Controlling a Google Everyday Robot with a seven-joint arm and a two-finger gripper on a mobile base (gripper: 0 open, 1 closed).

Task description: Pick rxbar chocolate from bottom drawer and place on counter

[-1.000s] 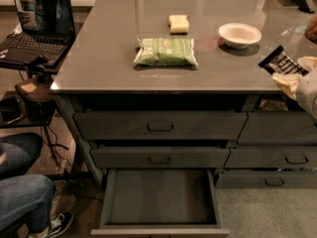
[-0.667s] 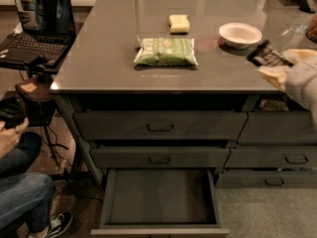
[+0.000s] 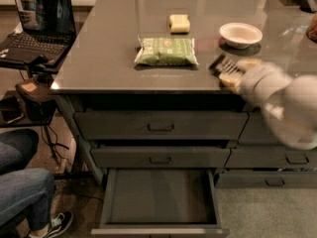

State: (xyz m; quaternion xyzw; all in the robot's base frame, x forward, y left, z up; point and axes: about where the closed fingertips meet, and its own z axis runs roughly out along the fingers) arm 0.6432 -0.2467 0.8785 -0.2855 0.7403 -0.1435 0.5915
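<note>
Gripper [image 3: 237,72] sits low over the counter [image 3: 114,58] at its near right edge, fingers clamped on the rxbar chocolate [image 3: 223,64], right of the green packet [image 3: 166,51]. Bottom drawer [image 3: 159,197] stands open.

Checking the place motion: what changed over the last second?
The gripper, carrying the snack bar, moved leftward in the view over the counter, from its right edge toward the green packet; the bar looks still held. The packet, yellow block, bowl and open bottom drawer stayed put.
</note>
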